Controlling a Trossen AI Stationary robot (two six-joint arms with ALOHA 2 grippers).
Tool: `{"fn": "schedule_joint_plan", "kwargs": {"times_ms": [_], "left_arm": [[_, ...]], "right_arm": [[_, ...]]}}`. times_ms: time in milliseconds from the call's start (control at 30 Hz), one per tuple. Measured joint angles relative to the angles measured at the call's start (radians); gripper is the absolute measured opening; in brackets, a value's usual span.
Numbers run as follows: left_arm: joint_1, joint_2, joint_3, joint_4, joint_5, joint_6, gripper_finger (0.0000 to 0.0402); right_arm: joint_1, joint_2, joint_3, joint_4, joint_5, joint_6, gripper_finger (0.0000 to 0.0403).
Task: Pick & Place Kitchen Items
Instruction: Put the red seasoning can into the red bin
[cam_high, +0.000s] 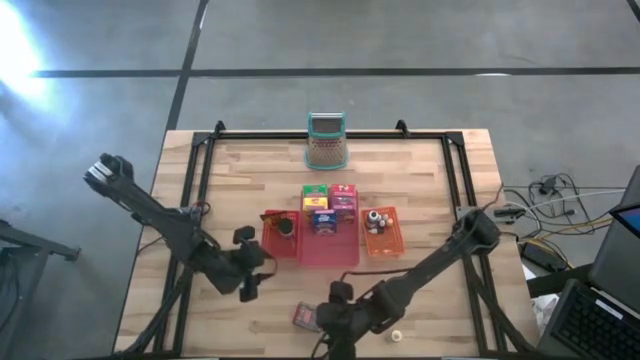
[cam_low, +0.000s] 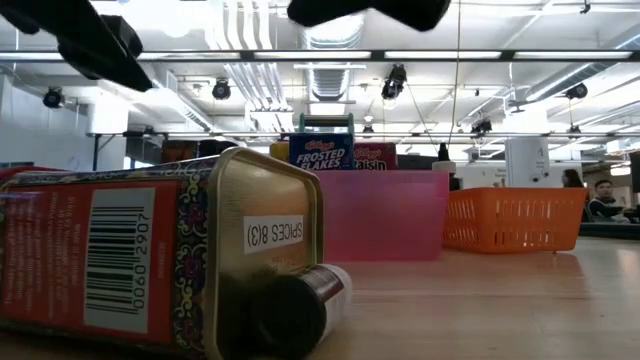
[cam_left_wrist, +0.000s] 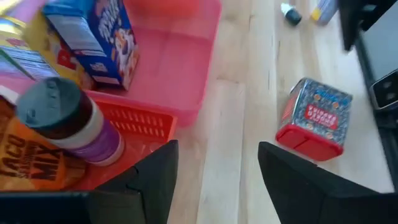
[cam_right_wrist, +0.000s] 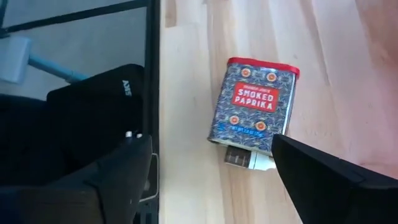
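A smoked paprika tin (cam_right_wrist: 252, 106) with a red lid lies flat on the wood near the table's front edge (cam_high: 306, 317). A small dark-capped bottle (cam_right_wrist: 247, 159) lies against its bottom end (cam_low: 295, 305). My right gripper (cam_right_wrist: 217, 180) hovers open above the tin, touching nothing (cam_high: 333, 320). My left gripper (cam_left_wrist: 217, 180) is open and empty, raised beside the red tray (cam_high: 280, 232). That tray holds a grey-capped jar (cam_left_wrist: 68, 121) and a taco mix packet (cam_left_wrist: 31, 158). The pink tray (cam_high: 330, 245) holds cereal boxes (cam_high: 322, 205).
An orange basket (cam_high: 382, 240) with small bottles stands right of the pink tray. A teal-rimmed box grater (cam_high: 326, 140) stands at the far edge. A small white thing (cam_high: 397, 335) lies near the front edge. Black frame rails (cam_high: 195, 190) run along the table's sides.
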Motion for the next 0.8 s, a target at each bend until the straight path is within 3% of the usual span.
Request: {"fn": "schedule_joint_plan", "kwargs": {"times_ms": [300, 600, 800], "left_arm": [[0.0, -0.114, -0.005, 0.009, -0.003, 0.041, 0.0227], [0.0, -0.126, -0.005, 0.012, -0.003, 0.04, 0.0227], [0.0, -0.126, -0.006, 0.014, -0.003, 0.034, 0.0227]], "right_arm": [[-0.046, 0.049, 0.017, -0.021, 0.016, 0.071, 0.0324], [-0.058, 0.057, 0.016, -0.044, 0.03, 0.074, 0.0307], [-0.055, 0.099, 0.015, -0.051, 0.017, 0.112, 0.0327]]}}
